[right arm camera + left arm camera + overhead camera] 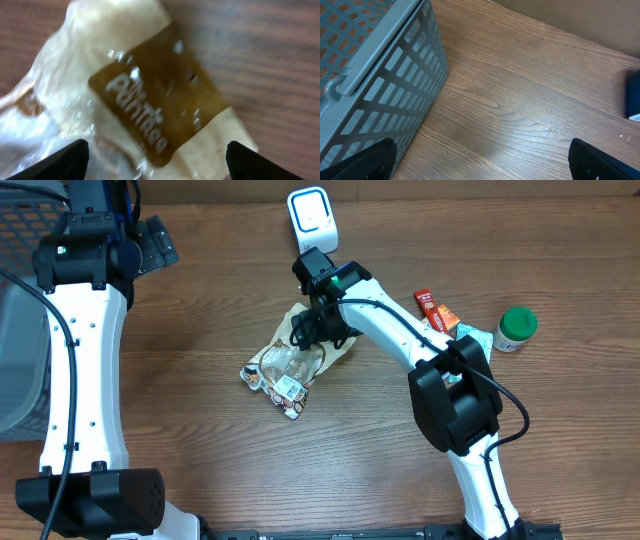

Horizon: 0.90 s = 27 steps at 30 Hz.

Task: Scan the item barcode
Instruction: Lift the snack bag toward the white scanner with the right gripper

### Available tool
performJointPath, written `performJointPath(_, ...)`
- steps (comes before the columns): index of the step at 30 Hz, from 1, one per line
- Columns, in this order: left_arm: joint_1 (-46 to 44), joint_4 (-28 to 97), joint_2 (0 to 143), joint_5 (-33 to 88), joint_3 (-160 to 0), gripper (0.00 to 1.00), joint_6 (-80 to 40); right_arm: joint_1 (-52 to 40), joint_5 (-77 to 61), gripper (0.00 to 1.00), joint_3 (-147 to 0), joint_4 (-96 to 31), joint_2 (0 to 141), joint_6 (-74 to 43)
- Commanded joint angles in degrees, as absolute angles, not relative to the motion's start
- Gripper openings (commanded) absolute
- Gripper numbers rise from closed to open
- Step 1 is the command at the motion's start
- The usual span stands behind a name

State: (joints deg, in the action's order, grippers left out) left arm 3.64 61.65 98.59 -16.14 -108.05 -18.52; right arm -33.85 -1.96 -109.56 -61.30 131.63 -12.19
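Note:
The item, a crinkly clear snack bag with a brown label point(290, 360), lies flat on the table's middle. A small white barcode sticker point(289, 387) shows near its front end. My right gripper point(318, 320) hovers over the bag's far end. In the right wrist view its fingers point(60, 160) stand wide apart on either side of the bag point(150, 100), open and gripping nothing. The white scanner point(312, 215) stands at the back centre. My left gripper point(480, 160) is open over bare wood beside the basket.
A grey mesh basket point(375, 75) fills the far left point(20, 330). At the right lie red and orange packets point(438, 310), a white packet point(470, 340) and a green-capped jar point(516, 328).

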Motion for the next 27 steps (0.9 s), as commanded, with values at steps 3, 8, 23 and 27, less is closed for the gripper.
performJointPath(3,3.31,61.52,99.13,-16.91,-108.49,1.0,-19.33,-34.0,-9.13,0.91,-109.32,-62.94,131.7,-12.36)
performJointPath(8,3.31,61.49,99.13,-16.91,-108.49,1.0,-19.33,-34.11,-7.99,0.92,-109.32,-62.46,131.7,-12.12)
performJointPath(23,3.31,61.49,99.13,-16.91,-108.49,1.0,-19.33,-33.32,-10.87,1.0,-106.94,-59.46,131.81,-12.14)
performJointPath(27,3.31,61.49,99.13,-16.91,-108.49,1.0,-19.33,-33.43,-15.55,1.0,-105.45,-62.78,131.81,-12.14)
